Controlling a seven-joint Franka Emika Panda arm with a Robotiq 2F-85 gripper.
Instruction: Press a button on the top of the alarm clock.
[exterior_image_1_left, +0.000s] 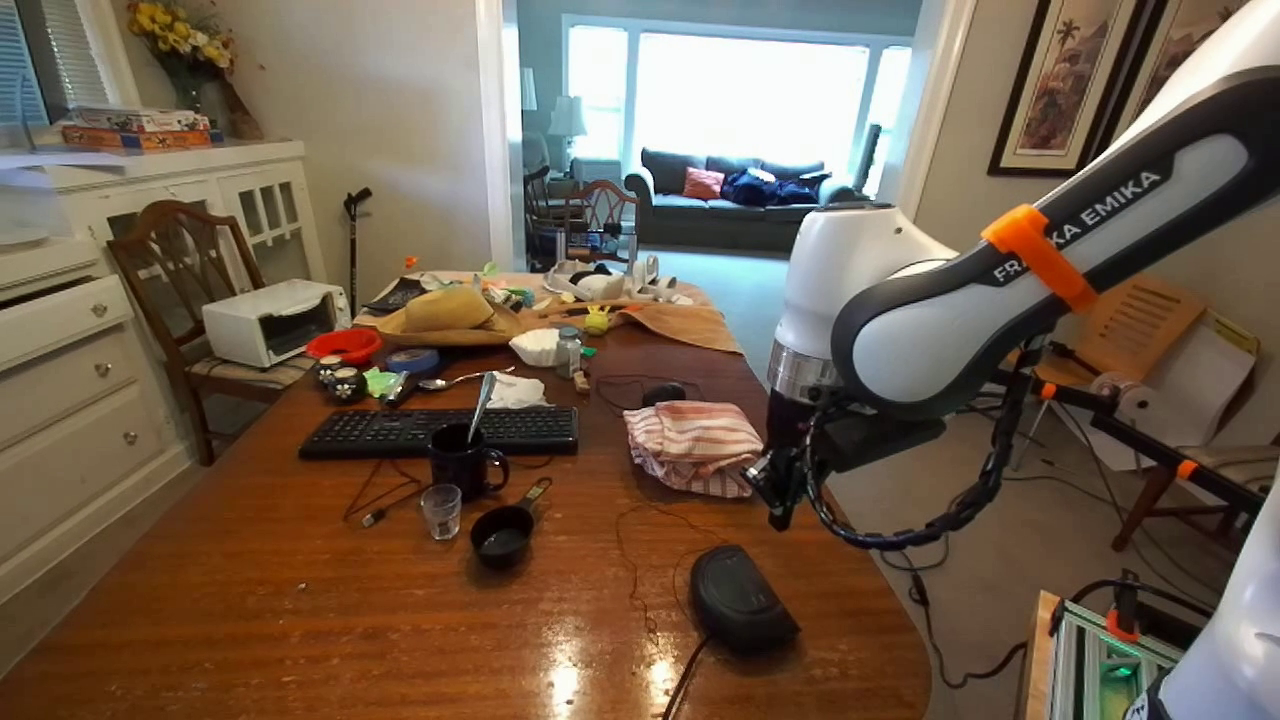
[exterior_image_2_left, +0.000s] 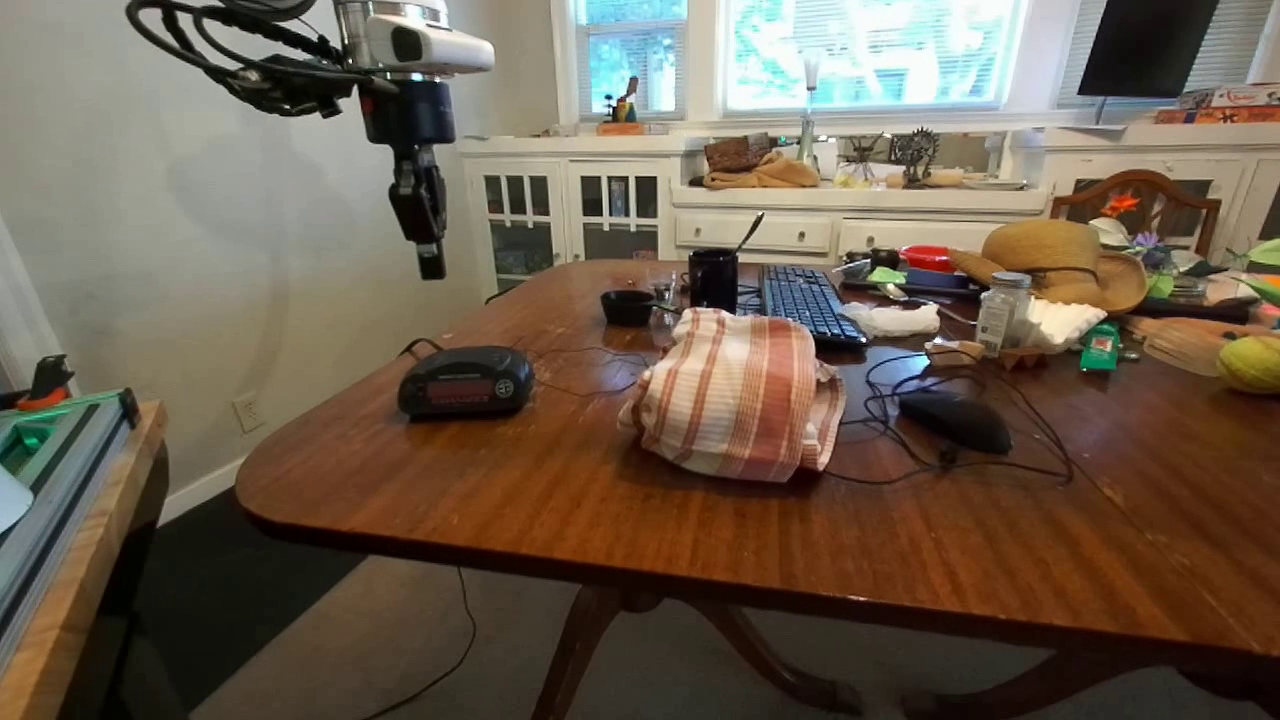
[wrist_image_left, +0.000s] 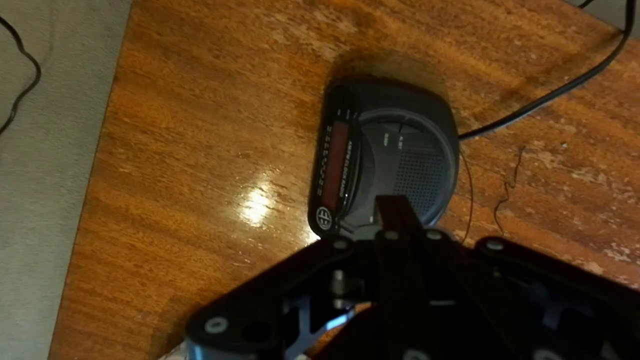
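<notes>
The black alarm clock (exterior_image_1_left: 738, 600) sits flat on the wooden table near its end. In an exterior view its red display window faces the camera on the clock (exterior_image_2_left: 466, 384). My gripper (exterior_image_2_left: 432, 264) is high above the table, well above the clock and apart from it; it also shows at the table's side (exterior_image_1_left: 780, 518). In the wrist view the clock's top (wrist_image_left: 382, 155) shows a speaker grille and small labelled buttons. My fingertips (wrist_image_left: 392, 201) are shut together with nothing between them. They cover part of the clock's lower end, where some of its top is hidden.
A striped pink cloth bundle (exterior_image_2_left: 745, 395) lies beside the clock. A small black cup (exterior_image_1_left: 503, 535), a clear glass (exterior_image_1_left: 441, 512), a black mug (exterior_image_1_left: 458, 465) and a keyboard (exterior_image_1_left: 375, 432) stand farther off. The clock's cord (wrist_image_left: 545, 105) runs to the table edge.
</notes>
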